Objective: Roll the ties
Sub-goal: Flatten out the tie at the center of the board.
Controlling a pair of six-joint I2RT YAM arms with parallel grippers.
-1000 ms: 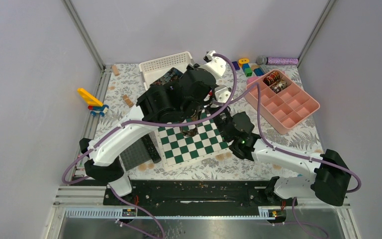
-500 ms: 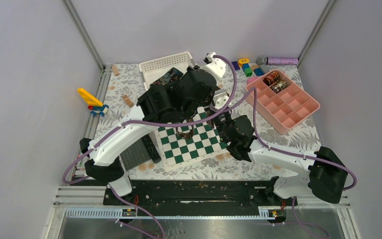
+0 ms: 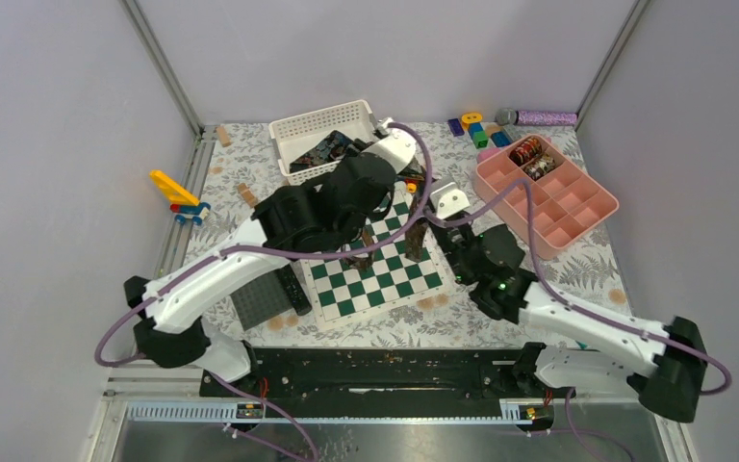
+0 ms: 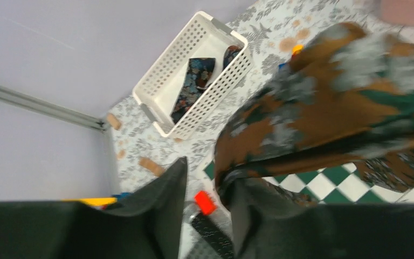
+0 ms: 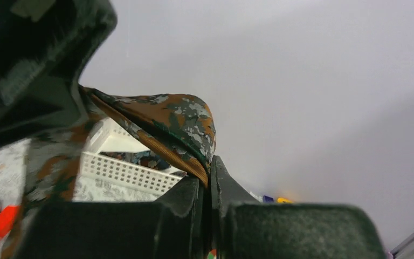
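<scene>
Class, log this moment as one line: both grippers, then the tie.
left gripper: open | right gripper: shut on brown tie | brown tie: hanging over chessboard

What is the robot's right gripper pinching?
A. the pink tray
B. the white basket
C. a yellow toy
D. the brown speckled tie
D: in the right wrist view, the right gripper is shut on the folded edge of the brown speckled tie.
</scene>
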